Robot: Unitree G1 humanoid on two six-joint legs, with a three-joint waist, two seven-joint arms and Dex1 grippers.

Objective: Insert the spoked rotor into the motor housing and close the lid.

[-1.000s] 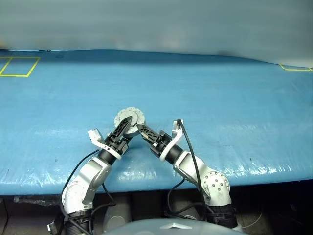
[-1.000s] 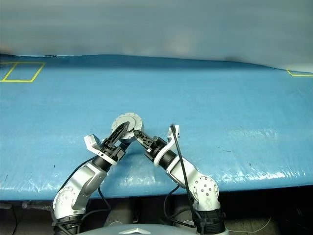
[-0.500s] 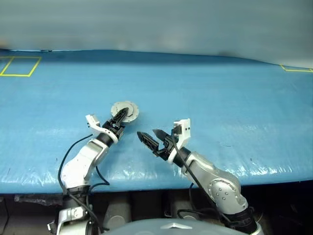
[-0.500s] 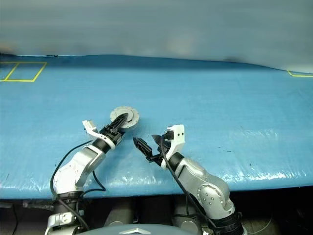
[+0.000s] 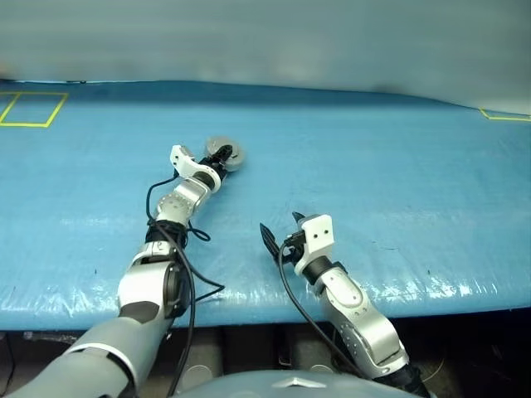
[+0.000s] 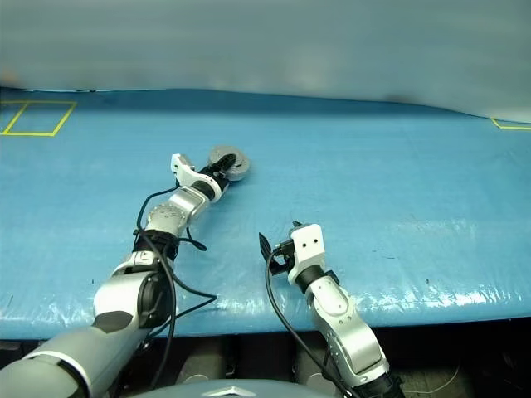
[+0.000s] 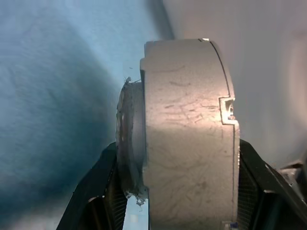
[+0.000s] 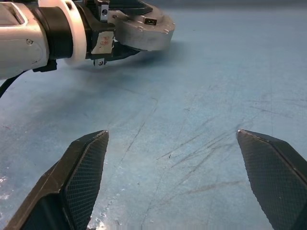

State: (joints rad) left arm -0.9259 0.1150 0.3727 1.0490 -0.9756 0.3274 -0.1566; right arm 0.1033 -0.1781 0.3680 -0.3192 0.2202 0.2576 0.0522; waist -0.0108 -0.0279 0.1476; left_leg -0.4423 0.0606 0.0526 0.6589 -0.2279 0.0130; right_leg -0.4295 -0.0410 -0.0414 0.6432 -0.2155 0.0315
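Presently noted: short round grey metal motor housing (image 5: 225,155) clamped between left gripper (image 5: 217,161) fingers, far out over blue table (image 5: 398,174). Right gripper (image 8: 177,177) spread wide, empty, near front edge.

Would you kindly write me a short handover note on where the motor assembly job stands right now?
Left end effector: shut on the motor housing, fingers on its two flat faces, arm stretched far out over the blue table. In the right wrist view the housing sits low over the table; whether it touches cannot be told.
Right end effector: open, empty, near the table's front edge, pointing toward the housing.
Done: the housing looks closed up, a plain grey drum with no loose rotor or lid beside it.
Left: set the housing down, release, and check that the lid is seated.
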